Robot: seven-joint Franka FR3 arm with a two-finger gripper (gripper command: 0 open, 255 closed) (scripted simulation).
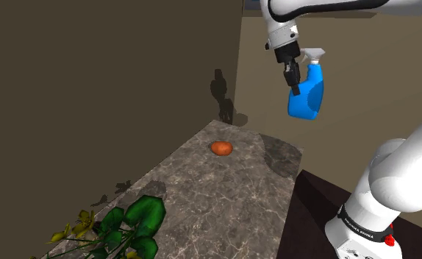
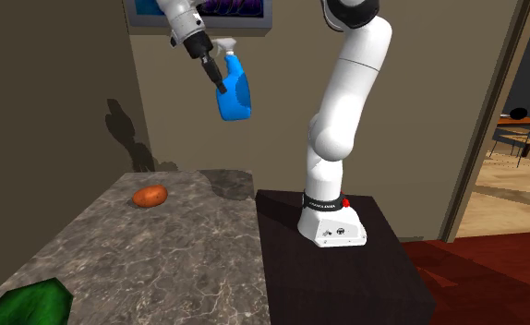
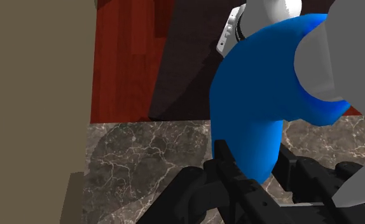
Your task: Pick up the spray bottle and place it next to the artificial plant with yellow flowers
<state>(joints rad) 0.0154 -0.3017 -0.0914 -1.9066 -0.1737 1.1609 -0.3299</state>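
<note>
While the black gripper [image 1: 296, 82] kept its two fingers well apart around the wide body of a blue spray bottle [image 1: 307, 96], the white arm held the bottle high in the air over the far end of a marbled countertop [image 1: 202, 199], grey nozzle uppermost. In the wrist view, the fingers [image 3: 229, 167] clasped the blue body from both sides, with stone below. A plant [image 1: 121, 228] with yellow flowers and broad green leaves sat at the counter's near end, well apart from the bottle. A small orange-brown lump [image 1: 221, 148] lay on the stone between them. The dark stand [image 2: 346, 268] stood just beside the counter.
</note>
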